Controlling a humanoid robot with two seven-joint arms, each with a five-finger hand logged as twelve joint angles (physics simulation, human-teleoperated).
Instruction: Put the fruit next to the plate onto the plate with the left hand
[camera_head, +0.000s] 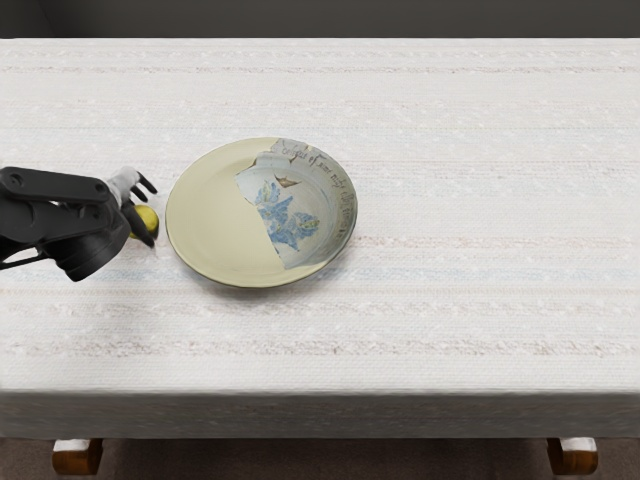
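A big pale surface (480, 300) fills almost the whole frame. It has soft stripes running from side to side. Two brown wooden feet (77, 456) peek out at the bottom corners.

A round plate (205, 235) sits a little left of the middle. Most of it is creamy yellow. Its right part is white with a blue picture.

A dark arm comes in from the left edge, and the left hand (125, 205) is at the end of it, just left of the plate. Its fingers (145, 184) are still open around a small yellow fruit (149, 219) and have not gripped it. The fruit is half hidden. It is beside the plate's left rim, not on the plate.
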